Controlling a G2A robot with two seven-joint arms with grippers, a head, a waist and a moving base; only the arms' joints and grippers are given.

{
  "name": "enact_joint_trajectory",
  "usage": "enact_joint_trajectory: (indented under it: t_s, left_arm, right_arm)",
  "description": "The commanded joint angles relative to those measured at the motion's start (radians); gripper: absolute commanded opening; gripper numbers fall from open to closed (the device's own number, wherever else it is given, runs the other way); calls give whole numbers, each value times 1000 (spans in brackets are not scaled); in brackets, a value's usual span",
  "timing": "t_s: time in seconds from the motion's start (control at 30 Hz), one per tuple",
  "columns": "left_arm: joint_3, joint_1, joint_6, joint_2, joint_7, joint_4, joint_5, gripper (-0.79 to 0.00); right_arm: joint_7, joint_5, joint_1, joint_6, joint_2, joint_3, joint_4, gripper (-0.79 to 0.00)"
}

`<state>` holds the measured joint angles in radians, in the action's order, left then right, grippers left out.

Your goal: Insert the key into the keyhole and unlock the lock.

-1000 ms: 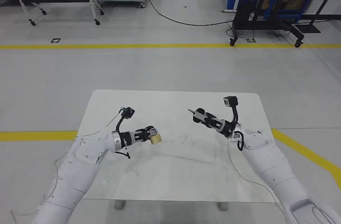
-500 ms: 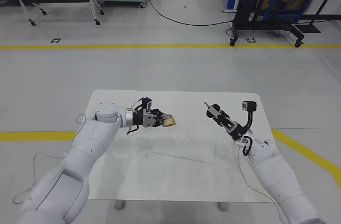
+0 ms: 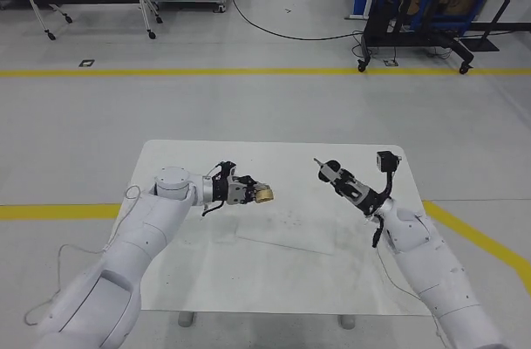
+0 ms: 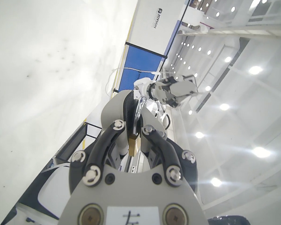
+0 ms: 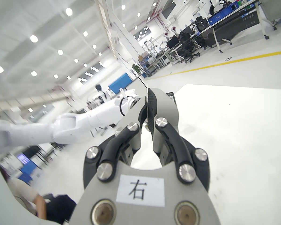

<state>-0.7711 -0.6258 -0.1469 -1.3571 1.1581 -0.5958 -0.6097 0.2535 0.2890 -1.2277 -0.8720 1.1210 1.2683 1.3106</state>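
One brass padlock (image 3: 263,194) is clamped in the left jaws above the surface (image 3: 282,270); one key (image 3: 317,163) is clamped in the right jaws, apart from it.

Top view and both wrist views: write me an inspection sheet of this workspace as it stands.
Surface: white table, faint scuffs and specks.
Job's things: brass padlock in the left gripper; key in the right gripper; both are held above the table, apart, and the key is not yet in the keyhole.
Clutter: nothing seen.
Grippers: each shut on its load, pointing toward the other.
Cables: black cable loop at the right forearm; black floor cable beyond the table.
Surroundings: yellow floor lines, wheeled black stand.
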Motion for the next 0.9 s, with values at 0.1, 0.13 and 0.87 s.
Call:
enact_joint_trajectory:
  t_s: [0.1,0.13,0.87]
  left_arm:
    - [21,-9,-116,-18,-52,12,1,-785]
    - [18,-11,-129,-22,-56,18,-14,-785]
    - [-18,-27,-142,-41,-78,32,-107,-785]
  right_arm:
    - [-230,688,-140,197,-11,60,283,-785]
    - [-259,790,-165,235,-14,66,323,-785]
    - [-297,1409,-320,467,-32,44,562,-785]
